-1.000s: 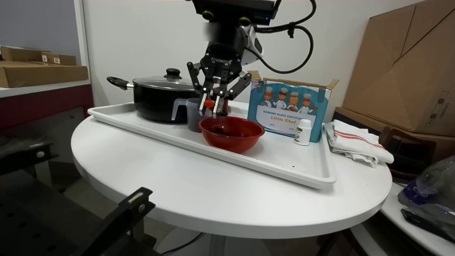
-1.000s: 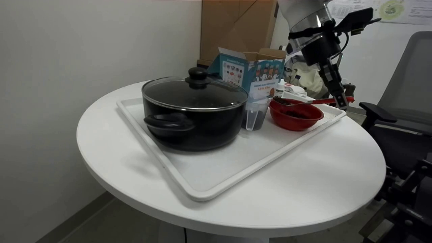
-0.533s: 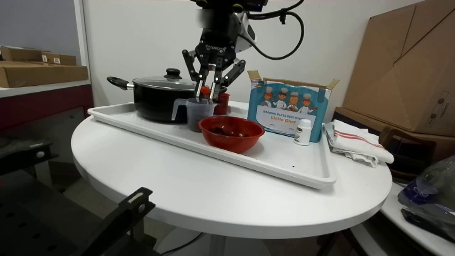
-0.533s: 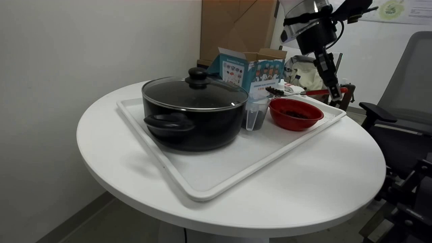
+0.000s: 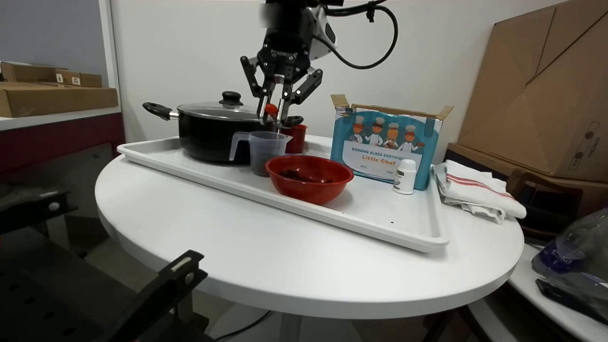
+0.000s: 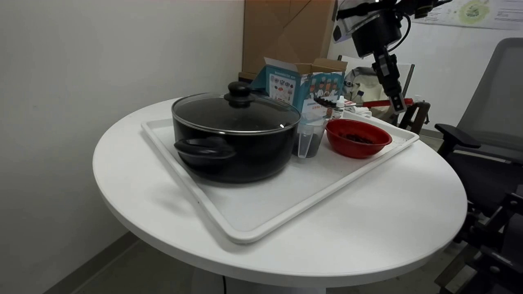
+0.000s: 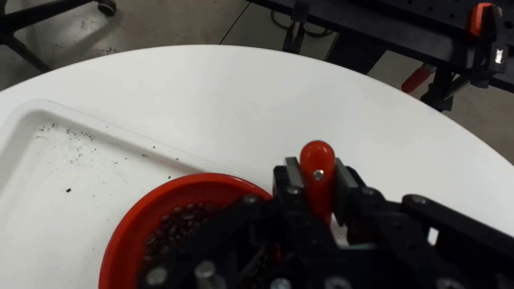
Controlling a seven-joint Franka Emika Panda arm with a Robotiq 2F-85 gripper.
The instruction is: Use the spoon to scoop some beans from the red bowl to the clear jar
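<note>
Nearest, we are noting the hand (image 7: 319,173) clamping the spoon (image 6: 378,103) by its handle (image 7: 317,154); beyond, the red bowl (image 5: 308,192) is sitting beside the clear jar (image 5: 264,152), presumably shortening transfer; the spoon's far end is carrying beans (image 6: 325,102) roughly level, likely against spilling.

In the wrist view, the red bowl (image 7: 136,218) is cut off by the lower edge, and its beans (image 7: 176,226) are partly covered by the blurred gripper (image 7: 318,172). In an exterior view, the head of the spoon (image 5: 270,109) cannot be made out, and the small red cup (image 5: 297,138) is partly hidden behind the clear jar (image 5: 266,148), whose dark lower part cannot be identified. The print on the white bottle (image 5: 405,176) is too small to be read.
</note>
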